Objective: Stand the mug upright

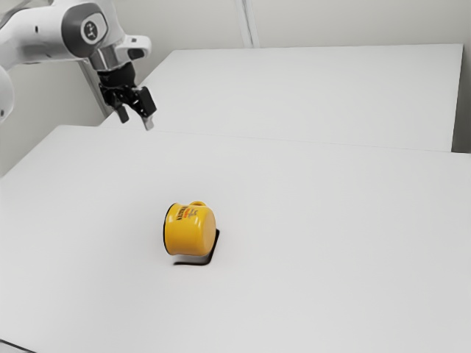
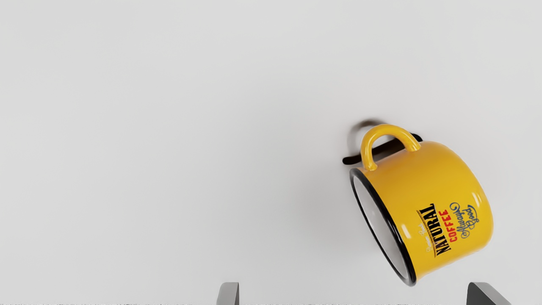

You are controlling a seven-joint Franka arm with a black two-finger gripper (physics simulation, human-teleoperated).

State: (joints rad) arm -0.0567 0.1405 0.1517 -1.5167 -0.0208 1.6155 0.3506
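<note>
High over the table, toward the exterior view's upper left, my gripper [image 1: 135,123] is held open with nothing between its fingers. The yellow mug [image 1: 190,229] lies on its side on the white table, well below and apart from the gripper. Its black-rimmed mouth faces the exterior view's left and its base faces the right. In the wrist view the mug [image 2: 440,199] shows its printed lettering, its pale inside and its handle. There my gripper [image 2: 353,293] has its two fingertips wide apart.
The white table [image 1: 331,250] extends around the mug. Behind it is another white surface [image 1: 316,95], with pale walls beyond. A dark line [image 1: 16,346] crosses the exterior view's lower left corner.
</note>
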